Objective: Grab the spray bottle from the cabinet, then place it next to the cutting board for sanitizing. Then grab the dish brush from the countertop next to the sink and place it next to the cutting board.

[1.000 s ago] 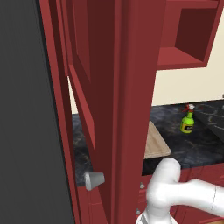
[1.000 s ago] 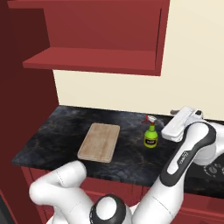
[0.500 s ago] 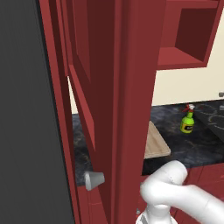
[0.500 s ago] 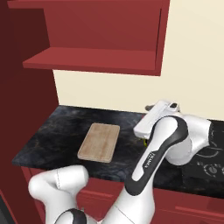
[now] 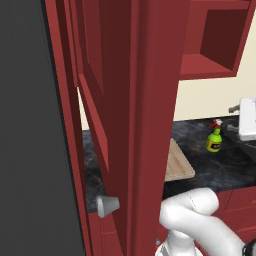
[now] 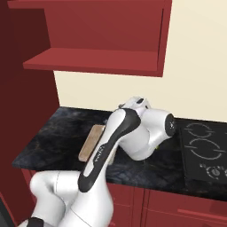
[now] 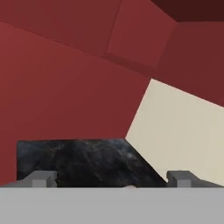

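The gripper [image 7: 111, 179] is standing spread wide with nothing between its fingertips [image 7: 41, 178]; it is pointing at the red side wall of the cabinet [image 7: 65, 87] and the cream backsplash, over the back corner of the black countertop [image 7: 83, 162]; in the right base view the arm is arching over the countertop [image 6: 53, 133] and covering most of the cutting board [image 6: 91, 139].

Relative to the cutting board [image 5: 177, 162]: the spray bottle [image 5: 214, 140] is standing upright on the countertop [image 5: 220, 167] to its right, near it but apart; the open cabinet door [image 5: 125, 100] with its grey knob [image 5: 107, 206] is looming on the board's left; the cooktop [image 5: 247, 120] is sitting further right, beyond the bottle; the dish brush is not made out in these frames.

Handling judgement: the bottle is looking like small rigid plastic, probably light and top-heavy with a smooth, slippery body, so it is likely tipping on a side knock; the best hold is probably across the body below the red trigger head, not on the thin nozzle; since it is already resting beside the board, the brush is likely the next thing to fetch.
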{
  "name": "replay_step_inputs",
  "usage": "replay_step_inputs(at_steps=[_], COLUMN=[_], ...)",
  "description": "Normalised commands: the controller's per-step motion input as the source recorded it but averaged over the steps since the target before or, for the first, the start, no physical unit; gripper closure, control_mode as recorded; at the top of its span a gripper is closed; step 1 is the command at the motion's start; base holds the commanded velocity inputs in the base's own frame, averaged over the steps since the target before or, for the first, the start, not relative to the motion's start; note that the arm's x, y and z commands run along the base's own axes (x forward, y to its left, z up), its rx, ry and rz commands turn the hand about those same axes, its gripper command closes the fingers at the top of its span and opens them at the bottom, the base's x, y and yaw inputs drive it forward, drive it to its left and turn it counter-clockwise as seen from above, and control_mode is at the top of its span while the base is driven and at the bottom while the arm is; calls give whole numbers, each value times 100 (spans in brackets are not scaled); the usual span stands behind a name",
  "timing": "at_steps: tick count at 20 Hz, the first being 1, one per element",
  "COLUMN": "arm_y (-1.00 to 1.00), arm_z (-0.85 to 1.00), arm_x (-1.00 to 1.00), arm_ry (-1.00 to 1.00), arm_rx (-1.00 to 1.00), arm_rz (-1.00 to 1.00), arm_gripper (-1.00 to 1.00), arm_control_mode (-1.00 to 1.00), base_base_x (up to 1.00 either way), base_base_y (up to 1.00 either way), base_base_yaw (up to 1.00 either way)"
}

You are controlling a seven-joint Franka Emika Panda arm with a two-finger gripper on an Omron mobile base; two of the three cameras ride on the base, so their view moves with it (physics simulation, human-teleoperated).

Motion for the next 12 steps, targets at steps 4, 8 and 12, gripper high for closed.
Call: replay_step_inputs(at_steps=[4,8,12], arm_y=[36,0,0], arm_z=[0,0,0], arm_x=[-25,0,0], arm_ry=[0,0,0], arm_rx=[0,0,0], arm_rz=[0,0,0], arm_gripper=[-100,-100,-100], arm_control_mode=[100,100,100], base_base_x=[-24,-100,-91], base_base_y=[3,-41,-99], base_base_yaw=[0,-2,-15])
